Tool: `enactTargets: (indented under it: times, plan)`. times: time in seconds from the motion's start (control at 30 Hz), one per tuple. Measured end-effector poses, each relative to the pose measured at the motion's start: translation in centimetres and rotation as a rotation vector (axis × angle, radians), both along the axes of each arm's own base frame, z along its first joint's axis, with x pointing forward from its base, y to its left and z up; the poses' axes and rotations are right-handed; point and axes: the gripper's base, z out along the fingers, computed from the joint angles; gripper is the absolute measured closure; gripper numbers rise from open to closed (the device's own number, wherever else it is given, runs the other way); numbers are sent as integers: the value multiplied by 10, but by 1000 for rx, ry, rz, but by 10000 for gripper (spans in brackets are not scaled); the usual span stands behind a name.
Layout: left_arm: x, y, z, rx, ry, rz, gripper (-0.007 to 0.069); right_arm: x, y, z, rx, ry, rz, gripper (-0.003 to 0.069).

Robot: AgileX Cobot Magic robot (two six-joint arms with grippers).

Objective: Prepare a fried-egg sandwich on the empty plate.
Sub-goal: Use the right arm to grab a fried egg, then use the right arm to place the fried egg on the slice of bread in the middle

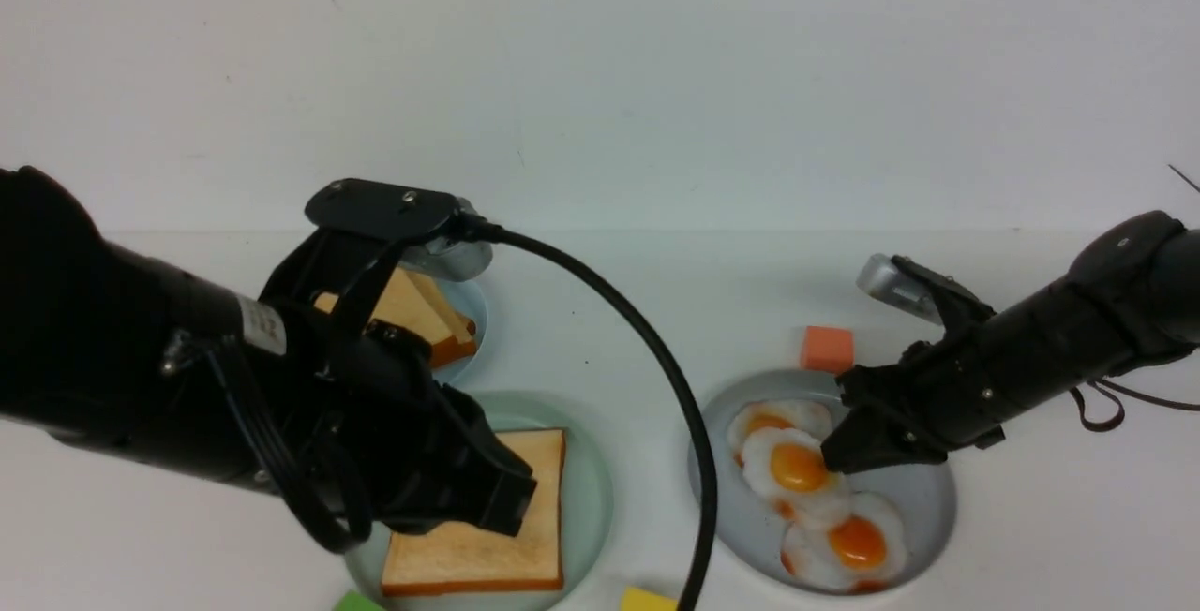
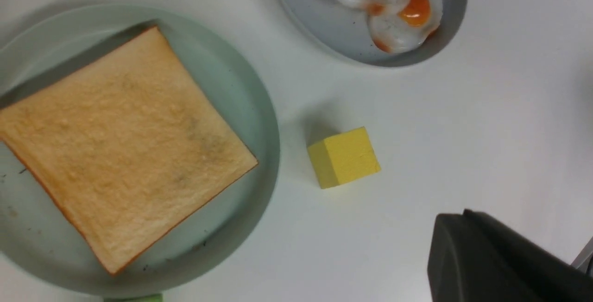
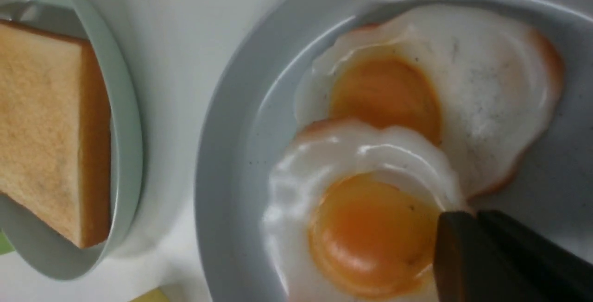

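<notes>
Just right of the green plate (image 1: 595, 499), which bears one toast (image 1: 469, 555) under our closed, empty left gripper (image 1: 506, 503), the egg (image 1: 792, 466) lies on the grey plate (image 1: 928, 499) at the tip of our farther right gripper (image 1: 830, 456), whose jaws look pinched on its rim, though blurred.

No word, brand or number can be read anywhere. The one label is a small white sticker (image 1: 262, 324) on the left arm (image 1: 122, 349), near the left edge; its reddish marks are too blurred to make out.
</notes>
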Motion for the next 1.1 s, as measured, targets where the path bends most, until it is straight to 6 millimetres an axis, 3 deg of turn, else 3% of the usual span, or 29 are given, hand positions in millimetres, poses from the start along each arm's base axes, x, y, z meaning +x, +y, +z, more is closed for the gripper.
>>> enactTargets:
  times: [0.2, 0.33, 0.43, 0.47, 0.57, 0.6, 0.7, 0.77, 0.9, 1.1]
  plan:
    - [0, 3, 0, 13, 14, 30, 638, 1, 2, 5, 17, 0, 16, 651]
    - [-8, 13, 8, 59, -26, 43, 638, 3, 5, 42, -18, -95, 47, 651]
    - [-15, 23, 14, 111, -57, 54, 638, 4, 21, 77, -59, -175, 86, 651]
    - [-17, 25, 15, 117, -58, 61, 638, 4, 22, 78, -68, -175, 89, 651]
    - [-26, 38, 23, 165, -77, 108, 638, 1, 67, 110, -124, -253, 177, 651]
    - [-27, 40, 23, 173, -77, 119, 638, -1, 77, 112, -126, -256, 191, 651]
    - [-36, 52, 25, 195, -94, 174, 638, -9, 133, 120, -133, -303, 276, 651]
    - [-41, 57, 24, 207, -99, 191, 638, -14, 156, 116, -123, -307, 316, 651]
    - [-53, 69, 21, 211, -113, 236, 638, -13, 200, 90, -120, -282, 391, 650]
    - [-63, 76, 12, 193, -82, 284, 638, -6, 228, 46, -130, -258, 400, 644]
